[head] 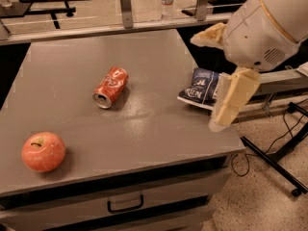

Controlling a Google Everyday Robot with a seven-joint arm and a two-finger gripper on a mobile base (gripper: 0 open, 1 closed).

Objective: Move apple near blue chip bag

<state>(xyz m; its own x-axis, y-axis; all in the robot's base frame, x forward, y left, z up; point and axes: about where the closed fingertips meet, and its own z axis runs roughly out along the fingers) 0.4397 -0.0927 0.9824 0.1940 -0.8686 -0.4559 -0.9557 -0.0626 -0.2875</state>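
Note:
The red-orange apple (43, 151) sits at the front left of the grey table (144, 134). The dark blue chip bag (198, 86) lies at the table's right edge, partly hidden behind one cream finger (232, 99). My gripper (204, 83) hangs over the right edge, in front of and above the bag, far to the right of the apple. Its two fingers are spread wide apart and hold nothing.
A red soda can (110, 86) lies on its side in the middle of the table. A water bottle (166, 1) stands behind the back rail. A drawer handle (125, 205) is below the front edge. Cables and a stand leg (274, 160) lie on the floor at right.

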